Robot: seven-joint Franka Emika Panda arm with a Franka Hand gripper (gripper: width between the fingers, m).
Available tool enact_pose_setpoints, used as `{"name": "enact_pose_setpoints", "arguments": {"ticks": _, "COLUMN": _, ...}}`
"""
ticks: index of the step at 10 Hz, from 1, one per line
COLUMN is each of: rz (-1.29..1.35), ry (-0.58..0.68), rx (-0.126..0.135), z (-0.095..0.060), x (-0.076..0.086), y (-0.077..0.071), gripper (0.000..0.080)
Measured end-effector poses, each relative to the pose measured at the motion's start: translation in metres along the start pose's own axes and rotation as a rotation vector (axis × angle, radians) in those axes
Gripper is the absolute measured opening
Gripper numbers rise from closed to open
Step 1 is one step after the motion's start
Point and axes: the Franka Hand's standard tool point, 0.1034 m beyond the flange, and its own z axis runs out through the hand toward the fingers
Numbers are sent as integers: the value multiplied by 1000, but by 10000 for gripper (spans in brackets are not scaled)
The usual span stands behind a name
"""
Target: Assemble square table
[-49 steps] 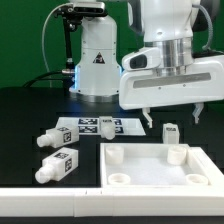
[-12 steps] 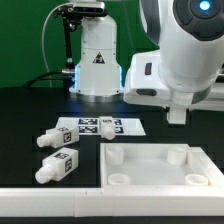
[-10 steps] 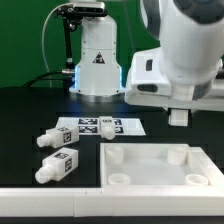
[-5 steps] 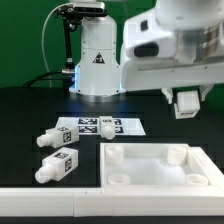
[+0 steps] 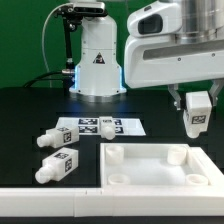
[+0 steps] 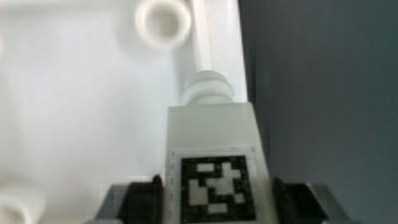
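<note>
Legs at the exterior view's left: upper leg (image 5: 46,139) and lower leg (image 5: 60,166), short white plastic blocks w/ round peg ends, lie on their sides on the black work surface (image 5: 25,110). Each has a b/w square tag, no readable text. Next, the marker board (image 5: 100,126): thin, flat, white, w/ two rows of black tags. Behind it the robot base (image 5: 97,60), smooth, rounded, w/ a triangular sticker (image 5: 97,58) too small to read. The table top (image 5: 165,165) (image 6: 71,120), a white tray w/ raised rim and round corner sockets, lies flat at front right. Above its far right corner the gripper (image 5: 197,104) (image 6: 214,196), jaws partly closed, clamps the held leg (image 5: 196,122) (image 6: 214,130), approx. upright, clear of the surface. Wrist view: tag faces the cam, peg end over the rim; contact can't be told.
</note>
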Motion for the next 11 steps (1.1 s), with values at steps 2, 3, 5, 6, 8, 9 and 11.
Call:
{"name": "enact_pose_setpoints", "arguments": {"ticks": 2, "rz": -92, "ry": 200, "rx": -34, "z": -15, "x": 18, "y": -10, "gripper": 284}}
{"name": "enact_pose_setpoints", "arguments": {"ticks": 3, "rz": -85, "ry": 237, "rx": -27, "z": -10, "x": 15, "y": -9, "gripper": 284}}
{"name": "enact_pose_setpoints", "arguments": {"ticks": 5, "rz": -108, "ry": 401, "rx": -23, "z": -10, "x": 22, "y": -9, "gripper": 284}}
{"name": "enact_pose_setpoints", "arguments": {"ticks": 6, "rz": -136, "ry": 479, "rx": -31, "z": -3, "x": 20, "y": -8, "gripper": 284}}
{"name": "enact_pose_setpoints", "arguments": {"ticks": 8, "rz": -197, "ry": 466, "rx": -65, "z": 3, "x": 26, "y": 3, "gripper": 284}}
{"name": "enact_pose_setpoints", "arguments": {"ticks": 9, "rz": -209, "ry": 458, "rx": -71, "z": 11, "x": 25, "y": 6, "gripper": 284}}
{"name": "enact_pose_setpoints", "arguments": {"ticks": 11, "rz": -211, "ry": 446, "rx": -73, "z": 23, "x": 19, "y": 10, "gripper": 284}}
